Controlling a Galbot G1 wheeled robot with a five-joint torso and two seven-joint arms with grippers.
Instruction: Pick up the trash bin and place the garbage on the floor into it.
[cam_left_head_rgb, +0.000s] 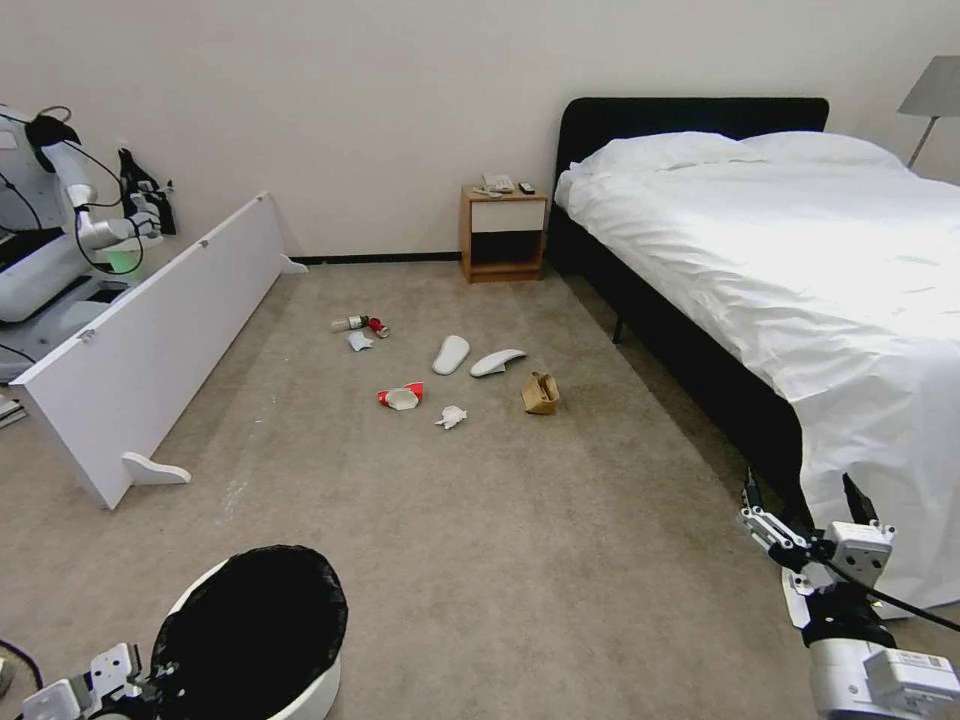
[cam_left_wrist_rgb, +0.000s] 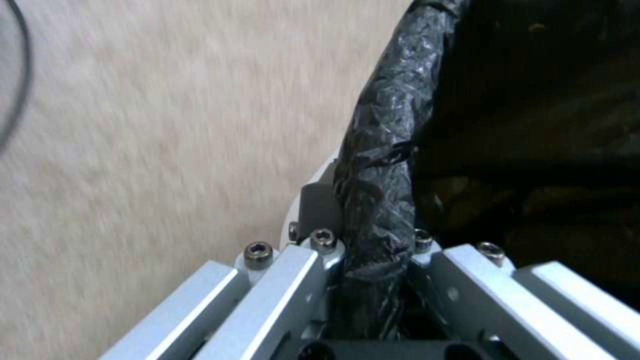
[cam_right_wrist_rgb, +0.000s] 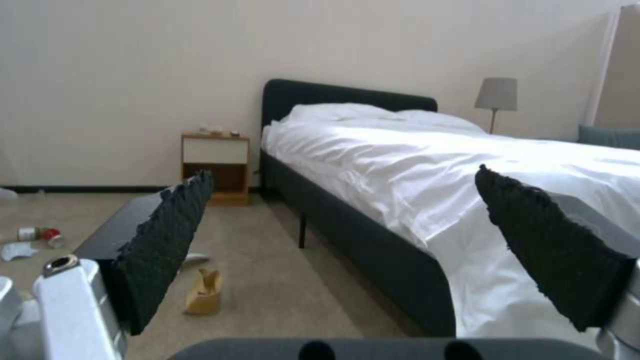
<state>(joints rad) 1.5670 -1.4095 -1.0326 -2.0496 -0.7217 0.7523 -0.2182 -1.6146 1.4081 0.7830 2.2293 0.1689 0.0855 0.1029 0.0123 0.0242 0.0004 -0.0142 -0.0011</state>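
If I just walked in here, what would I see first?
Probably the big bed with white covers along the right side of the room. Next, the garbage scattered on the floor in the middle: slippers, a brown paper bag and a red-white carton. Up close, the left gripper is shut on the rim of the trash bin, and the right gripper hangs open beside the bed.

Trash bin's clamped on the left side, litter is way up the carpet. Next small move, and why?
Probably lift the trash bin off the floor. The left gripper is shut on the trash bin rim, and the right gripper hangs open beside the bed, well short of the litter on the floor.
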